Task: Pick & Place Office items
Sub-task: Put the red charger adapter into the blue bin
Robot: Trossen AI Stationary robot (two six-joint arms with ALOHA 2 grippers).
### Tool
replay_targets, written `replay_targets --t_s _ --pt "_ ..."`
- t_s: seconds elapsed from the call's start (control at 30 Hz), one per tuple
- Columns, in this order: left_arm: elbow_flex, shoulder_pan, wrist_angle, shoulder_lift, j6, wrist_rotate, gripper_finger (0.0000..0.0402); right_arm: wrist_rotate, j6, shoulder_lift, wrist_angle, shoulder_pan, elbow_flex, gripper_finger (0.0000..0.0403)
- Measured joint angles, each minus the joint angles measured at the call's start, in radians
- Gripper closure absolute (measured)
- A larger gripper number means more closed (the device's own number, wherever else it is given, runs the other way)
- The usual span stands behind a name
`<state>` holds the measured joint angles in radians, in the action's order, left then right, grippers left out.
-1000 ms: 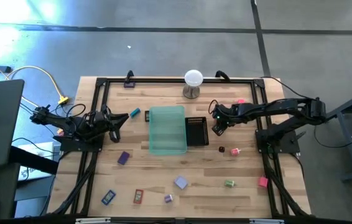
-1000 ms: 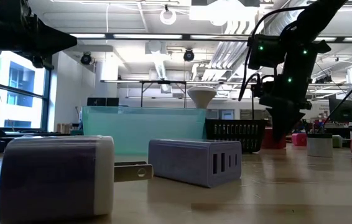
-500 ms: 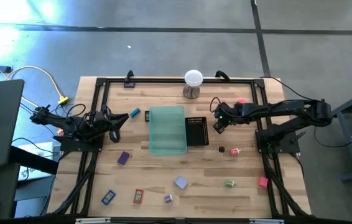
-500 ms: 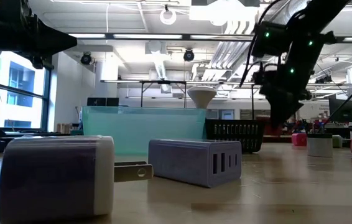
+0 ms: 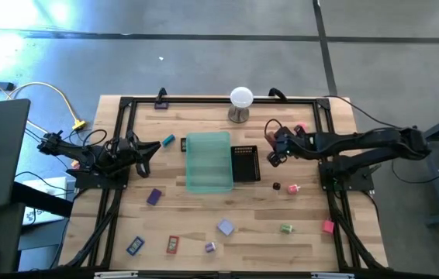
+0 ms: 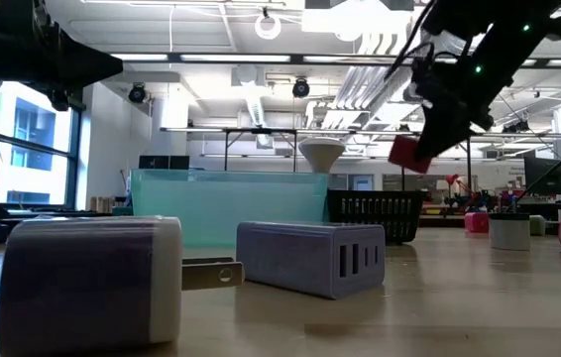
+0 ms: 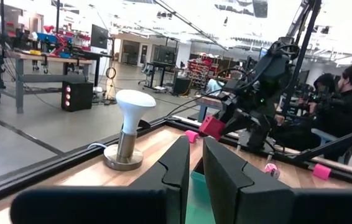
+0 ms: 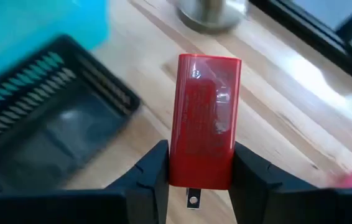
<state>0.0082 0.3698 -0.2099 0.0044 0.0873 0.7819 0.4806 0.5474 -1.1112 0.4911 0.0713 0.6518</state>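
I've got the right gripper (image 8: 198, 180) pinching a red charger (image 8: 202, 121), fingers (image 8: 148, 177) clamped on both its sides, prongs toward the wrist. It's lifted clear of the table (image 5: 297, 232), charger (image 6: 409, 154) hanging in the air. Just below and beside the gripper: black tray (image 5: 245, 163), with the green tray (image 5: 208, 161) touching its far side. Lamp (image 5: 240, 103) near, past the fingertips. Left gripper (image 5: 153, 146) pressed together, empty, parked well apart beyond the green tray. Other items lie scattered on the table: a purple block (image 5: 153, 196), a pink one (image 5: 327, 226).
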Motion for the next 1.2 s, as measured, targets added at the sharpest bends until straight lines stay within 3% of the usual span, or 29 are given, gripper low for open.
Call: replay_targets --t_s 0.3,0.5,0.63,0.77,0.9,1.2 --pt "0.005 0.001 -0.037 0.000 -0.018 -0.018 0.0362 0.019 -0.054 0.022 -0.122 -0.119 0.000 0.0291" --pt "0.051 0.002 -0.044 0.017 -0.064 -0.230 0.0329 0.097 -0.087 0.011 -0.230 -0.195 0.000 0.0291" --pt "0.067 0.001 -0.119 0.072 -0.106 -0.290 0.0281 0.102 -0.157 -0.013 -0.354 -0.236 0.000 0.0291" --pt "0.066 -0.002 -0.257 0.176 -0.117 -0.295 0.0232 0.062 -0.207 -0.045 -0.446 -0.261 0.000 0.0291" --pt "0.087 -0.024 -0.377 0.320 -0.137 -0.290 0.0212 0.012 -0.263 -0.087 -0.545 -0.275 0.000 0.0291" --pt "0.365 -0.105 -0.367 0.754 -0.180 -0.368 0.0210 -0.074 -0.324 -0.173 -0.697 -0.274 0.000 0.0291"
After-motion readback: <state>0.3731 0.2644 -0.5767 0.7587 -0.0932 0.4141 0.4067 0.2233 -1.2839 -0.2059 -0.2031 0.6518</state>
